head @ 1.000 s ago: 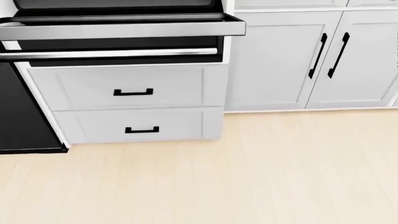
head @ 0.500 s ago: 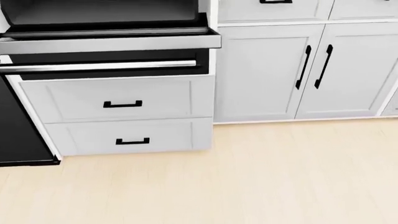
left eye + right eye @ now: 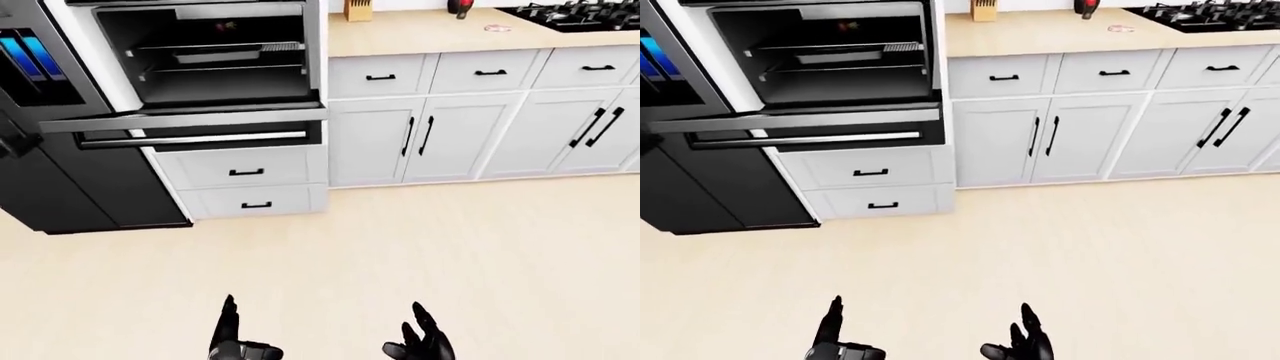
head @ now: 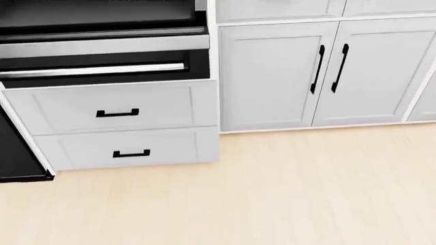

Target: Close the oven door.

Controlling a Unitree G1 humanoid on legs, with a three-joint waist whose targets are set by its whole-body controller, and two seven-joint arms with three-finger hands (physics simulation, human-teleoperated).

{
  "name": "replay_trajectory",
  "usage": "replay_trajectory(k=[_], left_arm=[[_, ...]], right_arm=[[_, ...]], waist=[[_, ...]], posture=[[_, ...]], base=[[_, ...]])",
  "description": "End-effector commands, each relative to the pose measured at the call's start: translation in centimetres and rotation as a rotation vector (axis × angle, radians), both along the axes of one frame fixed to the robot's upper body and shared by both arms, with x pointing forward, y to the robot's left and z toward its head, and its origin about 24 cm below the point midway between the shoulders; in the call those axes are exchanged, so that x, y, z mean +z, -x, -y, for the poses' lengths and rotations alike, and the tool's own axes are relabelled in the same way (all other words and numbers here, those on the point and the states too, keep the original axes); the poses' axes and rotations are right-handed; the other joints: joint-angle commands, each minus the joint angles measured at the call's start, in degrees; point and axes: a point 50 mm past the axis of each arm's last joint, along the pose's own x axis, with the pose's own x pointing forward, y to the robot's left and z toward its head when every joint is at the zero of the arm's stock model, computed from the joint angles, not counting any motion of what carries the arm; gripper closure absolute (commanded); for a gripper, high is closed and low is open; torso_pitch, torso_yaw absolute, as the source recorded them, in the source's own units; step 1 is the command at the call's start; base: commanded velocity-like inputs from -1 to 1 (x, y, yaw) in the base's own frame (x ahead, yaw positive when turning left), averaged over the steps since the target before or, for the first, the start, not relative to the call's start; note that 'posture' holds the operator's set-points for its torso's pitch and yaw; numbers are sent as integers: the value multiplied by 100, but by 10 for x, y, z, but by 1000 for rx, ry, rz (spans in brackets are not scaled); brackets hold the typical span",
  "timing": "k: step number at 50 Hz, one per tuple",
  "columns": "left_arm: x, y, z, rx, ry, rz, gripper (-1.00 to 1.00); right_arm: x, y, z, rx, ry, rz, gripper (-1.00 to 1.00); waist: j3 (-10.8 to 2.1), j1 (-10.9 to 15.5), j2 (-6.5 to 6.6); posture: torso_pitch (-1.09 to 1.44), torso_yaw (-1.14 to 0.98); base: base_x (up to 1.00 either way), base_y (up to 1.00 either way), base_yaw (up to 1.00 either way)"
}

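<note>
I see the oven (image 3: 210, 64) in the upper left of the left-eye view. Its inside is dark and I can make out wire racks (image 3: 215, 56) with a flat tray on them. The oven door (image 3: 185, 120) hangs open. It sticks out flat like a shelf just under the oven mouth, and its long silver handle (image 3: 195, 139) runs along its near edge. In the head view the same door shows as a grey band in the upper left, with the silver bar under it.

Under the door are two white drawers (image 4: 112, 125), one on top of the other, each with a small black pull. To the left of the oven stands a tall black fridge (image 3: 60, 172), and a bit of blue shows on its front at the top left.

To the right of the oven runs a row of white cabinets (image 3: 420, 139) with long black handles. A tan counter (image 3: 430, 34) lies on top of them. A knife block (image 3: 357, 9) stands at the top edge, and a black stove top (image 3: 580, 15) sits in the upper right corner.

My two hands are at the bottom of the left-eye view, over the pale wood floor (image 3: 400, 255). My left hand (image 3: 235, 341) has one finger pointing up and holds nothing. My right hand (image 3: 420, 341) has its fingers spread wide and holds nothing. Both hands are well apart from the oven door
</note>
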Motion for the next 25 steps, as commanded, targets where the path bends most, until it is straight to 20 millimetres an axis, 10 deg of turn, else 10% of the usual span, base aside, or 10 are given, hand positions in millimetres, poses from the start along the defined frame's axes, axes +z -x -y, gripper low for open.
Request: replay_trajectory(k=[1, 7, 11, 25], left_arm=[[8, -14, 3, -17, 0, 62, -100], [8, -14, 3, -18, -1, 61, -100], [8, -14, 4, -19, -2, 60, -100], [8, -14, 3, -16, -2, 61, -100]], right_arm=[[7, -11, 10, -8, 34, 58, -100], [8, -11, 9, -6, 32, 58, -100], [8, -12, 9, -4, 31, 57, -100], [7, -10, 10, -8, 29, 60, -100]], waist=[[-103, -21, -9], [-50, -30, -326], [-158, -67, -972], [-37, -70, -95]], posture=[[0, 0], [0, 0], [0, 0], [0, 0]], base=[[0, -19, 0], [0, -19, 0], [0, -19, 0], [0, -18, 0]])
